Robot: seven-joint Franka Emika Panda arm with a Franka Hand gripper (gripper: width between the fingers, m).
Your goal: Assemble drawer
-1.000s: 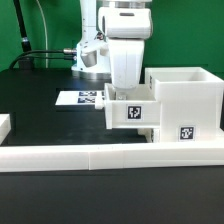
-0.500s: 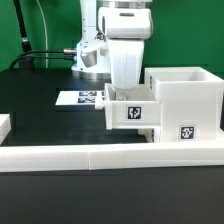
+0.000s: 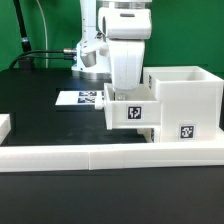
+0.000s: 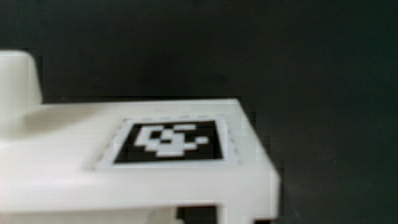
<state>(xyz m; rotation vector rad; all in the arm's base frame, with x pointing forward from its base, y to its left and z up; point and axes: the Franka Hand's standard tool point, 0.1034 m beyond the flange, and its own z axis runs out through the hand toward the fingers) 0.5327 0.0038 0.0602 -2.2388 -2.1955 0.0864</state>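
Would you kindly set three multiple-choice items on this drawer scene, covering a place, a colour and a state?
1. In the exterior view, the small white plastic tray sits where against the large white cube-like housing?
A. At its left
B. At its right
C. Inside it

2. The table surface is
A. white
B. black
C. green

3. The large housing's top is
A. open
B. lidded
C. under the gripper

Answers:
1 A, the tray adjoins the housing's left wall.
2 B, the bare table is black.
3 A, its hollow interior shows; the gripper reaches down at the tray, fingers hidden.
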